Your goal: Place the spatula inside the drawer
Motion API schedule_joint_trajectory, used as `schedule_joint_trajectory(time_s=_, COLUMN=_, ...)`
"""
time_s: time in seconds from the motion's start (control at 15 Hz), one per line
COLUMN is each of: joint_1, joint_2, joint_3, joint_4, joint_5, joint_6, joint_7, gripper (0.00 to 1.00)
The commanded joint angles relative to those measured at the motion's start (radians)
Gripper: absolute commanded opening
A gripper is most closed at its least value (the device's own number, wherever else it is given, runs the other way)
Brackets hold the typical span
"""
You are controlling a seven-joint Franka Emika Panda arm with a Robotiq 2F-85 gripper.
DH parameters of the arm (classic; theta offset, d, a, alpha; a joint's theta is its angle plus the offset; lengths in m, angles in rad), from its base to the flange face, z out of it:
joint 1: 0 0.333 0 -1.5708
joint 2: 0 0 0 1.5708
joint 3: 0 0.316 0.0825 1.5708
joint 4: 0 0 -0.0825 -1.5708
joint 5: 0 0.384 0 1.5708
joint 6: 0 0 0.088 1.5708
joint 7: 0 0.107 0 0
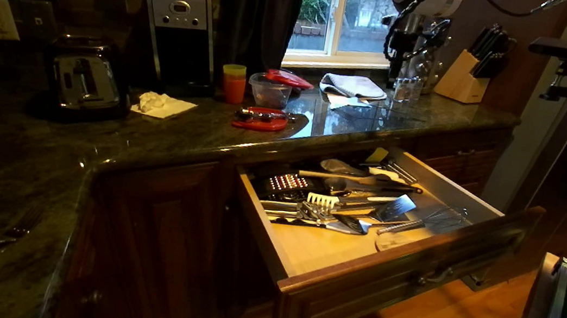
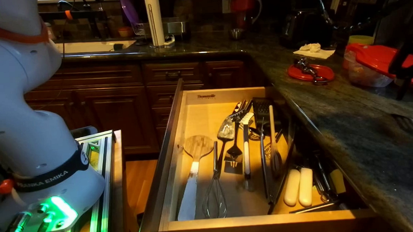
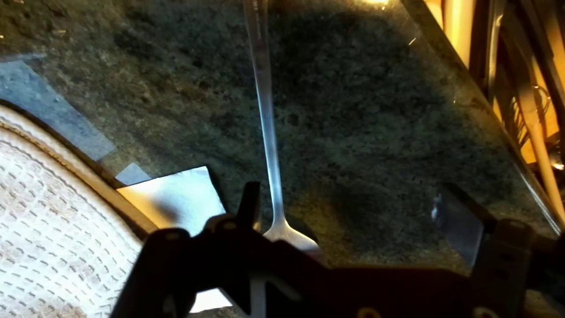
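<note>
The drawer [image 1: 353, 294] is pulled open and holds many utensils; its light-wood rim [image 2: 267, 220] shows too, and the drawer's inside [image 3: 528, 154] shows at the right of the wrist view. The spatula [image 3: 269, 132] lies on the dark counter, its thin metal handle running up the wrist view. Its head flares at the bottom and is mostly hidden behind my gripper [image 3: 348, 203]. The gripper is open and empty; the spatula lies between the fingers in view, close to the left one. In an exterior view the gripper [image 1: 393, 80] points down over the counter.
A folded towel [image 1: 353, 86] [image 3: 53, 256] and white paper [image 3: 185, 194] lie beside the spatula. A knife block [image 1: 466, 79], a plastic container [image 1: 270, 91] [image 2: 370, 75] with a red lid and a red plate [image 1: 261, 122] [image 2: 295, 72] are on the counter.
</note>
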Motion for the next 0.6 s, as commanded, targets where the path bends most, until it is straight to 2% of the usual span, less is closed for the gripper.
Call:
schedule_joint_trajectory(time_s=0.0, joint_1=-0.013, joint_2=0.0, joint_3=0.016, joint_4=0.007, joint_5=-0.008, joint_6=-0.004, joint_7=0.004, gripper=1.0)
schedule_joint_trajectory(time_s=0.27, joint_1=-0.02, joint_2=0.011, joint_3=0.025, joint_4=0.021, joint_5=0.003, joint_6=-0.002, joint_7=-0.029, gripper=1.0)
schedule_joint_trajectory(time_s=0.4, joint_1=-0.03, joint_2=0.04, joint_3=0.036, joint_4=0.03, joint_5=0.01, joint_6=0.063, joint_7=-0.073, gripper=1.0)
schedule_joint_trajectory(time_s=0.53, joint_1=-0.045, joint_2=0.069, joint_3=0.05, joint_4=0.049, joint_5=0.03, joint_6=0.081, joint_7=-0.101, gripper=1.0)
